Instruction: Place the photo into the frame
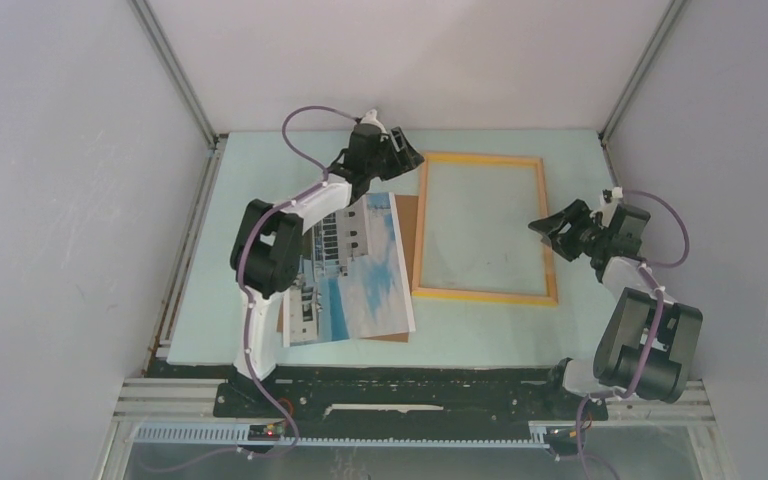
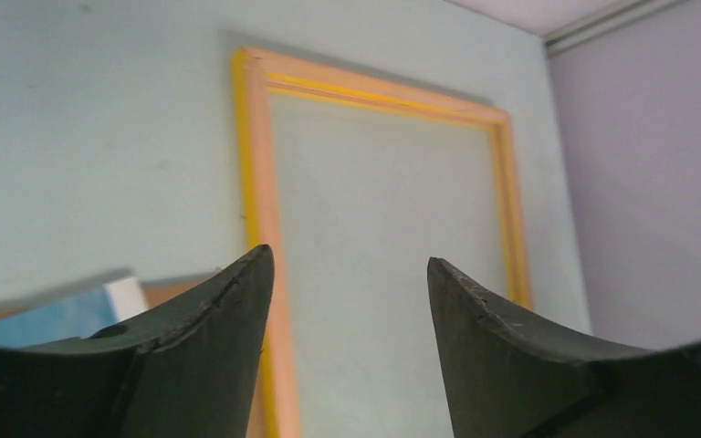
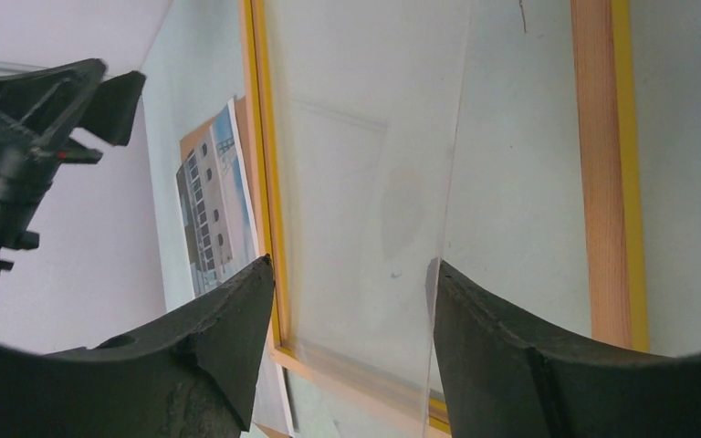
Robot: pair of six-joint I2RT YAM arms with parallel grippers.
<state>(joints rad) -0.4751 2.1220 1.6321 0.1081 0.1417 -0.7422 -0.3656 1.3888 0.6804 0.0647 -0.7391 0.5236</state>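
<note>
Frame (image 1: 484, 226), photo (image 1: 355, 270) lie long-axis near-to-far, photo toward table's left edge; both jaws spread, empty; only right wrist shows pane (image 3: 356, 164) edge.

Left pincer (image 1: 407, 153) parted, stretched far forward, right pincer (image 1: 548, 229) parted, pointing left

A pale green bench (image 1: 260, 170) is enclosed by three plain grey-white walls: a back wall (image 1: 410, 60), a left wall (image 1: 60, 200) and a right wall (image 1: 730, 120). Slim metal posts (image 1: 175, 70) are seen in the two rear corners. Along the bench's near edge a black plate (image 1: 410, 385) is fitted, with a slotted grey duct (image 1: 380, 437) below it. The lighting is soft and even.
</note>
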